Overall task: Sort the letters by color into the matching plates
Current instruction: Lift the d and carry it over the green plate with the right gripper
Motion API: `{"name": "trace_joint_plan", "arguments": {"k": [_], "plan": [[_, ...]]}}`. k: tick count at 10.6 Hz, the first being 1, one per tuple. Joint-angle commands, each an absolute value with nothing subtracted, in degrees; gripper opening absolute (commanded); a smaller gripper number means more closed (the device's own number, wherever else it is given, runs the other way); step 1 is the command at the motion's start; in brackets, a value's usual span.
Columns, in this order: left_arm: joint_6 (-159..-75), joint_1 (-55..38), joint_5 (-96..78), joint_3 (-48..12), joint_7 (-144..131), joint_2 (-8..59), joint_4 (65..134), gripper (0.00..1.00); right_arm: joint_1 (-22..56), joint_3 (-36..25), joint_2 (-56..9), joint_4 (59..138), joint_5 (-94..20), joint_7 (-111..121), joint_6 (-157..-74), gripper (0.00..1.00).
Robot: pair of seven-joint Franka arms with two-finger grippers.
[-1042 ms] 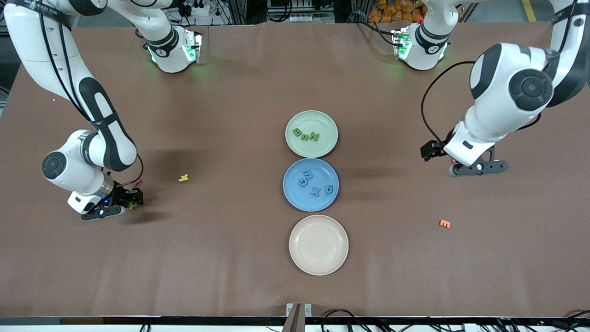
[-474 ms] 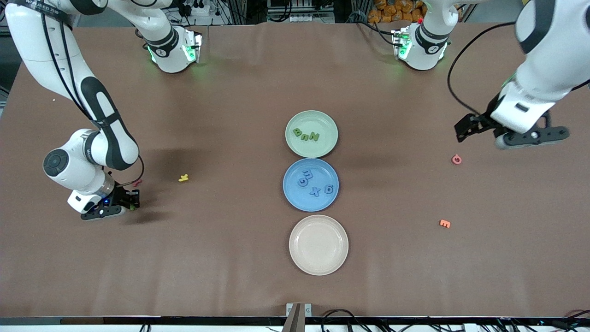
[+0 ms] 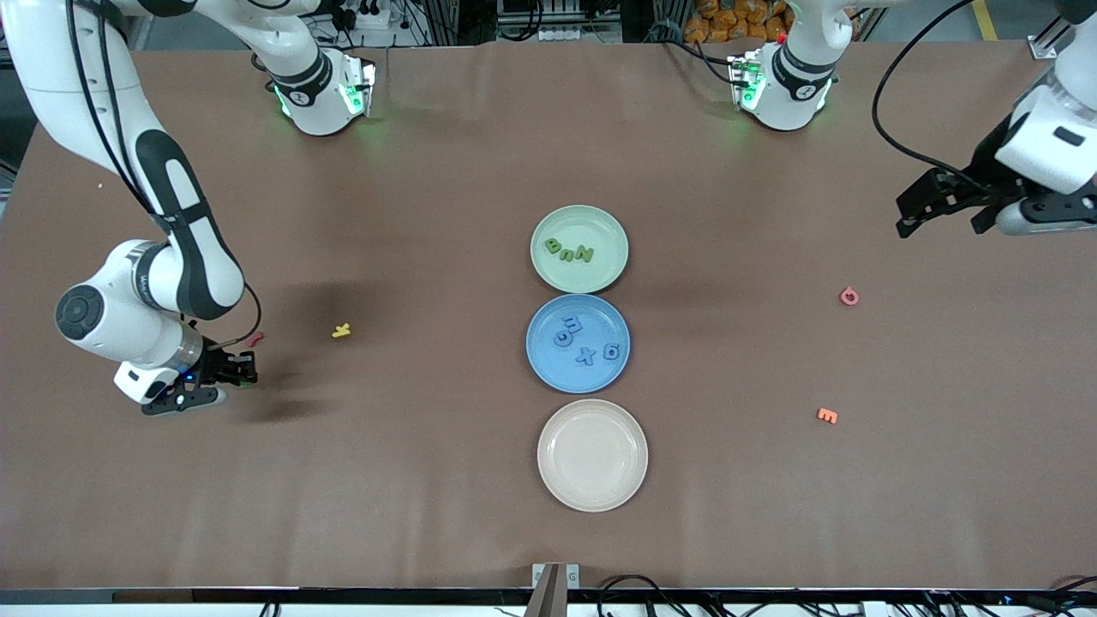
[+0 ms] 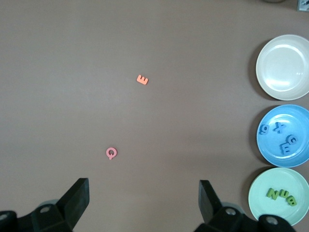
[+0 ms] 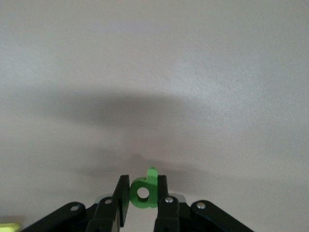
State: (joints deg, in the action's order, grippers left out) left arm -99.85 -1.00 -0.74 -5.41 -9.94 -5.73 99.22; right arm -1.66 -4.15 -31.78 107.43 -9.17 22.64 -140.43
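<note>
The pale green plate point(image 3: 566, 274) holds three green letters point(image 3: 571, 252). The blue plate point(image 3: 578, 379) beside it, nearer the front camera, holds several blue letters point(image 3: 586, 341). My right gripper point(image 3: 242, 370) hangs low over the table at the right arm's end. The right wrist view shows the gripper point(image 5: 143, 180) shut on a green letter point(image 5: 151, 202) held upright between the pads. My left gripper point(image 3: 921, 210) is open and empty, high over the table's left-arm end. The left wrist view point(image 4: 143, 203) shows both plates, green point(image 4: 275, 213) and blue point(image 4: 282, 158).
A beige plate point(image 3: 592, 493) lies nearest the front camera in the row. A yellow letter point(image 3: 342, 330) and a red letter point(image 3: 254, 339) lie near my right gripper. A pink letter point(image 3: 848, 296) and an orange letter point(image 3: 827, 416) lie toward the left arm's end.
My left gripper rose and swung out toward the table's left-arm end, uncovering the pink letter. My right gripper shut on the green letter and lifted slightly.
</note>
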Motion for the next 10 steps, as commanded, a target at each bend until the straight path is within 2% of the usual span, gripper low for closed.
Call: {"name": "trace_joint_plan", "arguments": {"k": [1, 4, 8, 10], "plan": [[-98.79, -3.6, 1.04, -3.34, -7.56, -3.62, 96.42, 1.0, 0.96, -4.83, -30.5, 105.39, -10.28, 17.94, -137.29, 0.0], [-98.88, -3.6, 1.32, -2.99, -5.55, -0.19, 91.17, 1.0, 3.85, -4.66, -30.5, 100.48, -10.2, 7.6, -130.19, 0.0], [-95.9, -3.6, 0.27, -3.08, -5.01, -0.18, 90.18, 1.0, 8.16, -2.91, -29.45, 99.93, -10.2, -5.58, -128.5, 0.0], [-91.79, -3.6, -1.31, -1.16, -3.52, 0.17, 86.59, 1.0, 11.41, -1.24, -28.74, 99.93, -10.2, -14.19, -128.32, 0.0]]}}
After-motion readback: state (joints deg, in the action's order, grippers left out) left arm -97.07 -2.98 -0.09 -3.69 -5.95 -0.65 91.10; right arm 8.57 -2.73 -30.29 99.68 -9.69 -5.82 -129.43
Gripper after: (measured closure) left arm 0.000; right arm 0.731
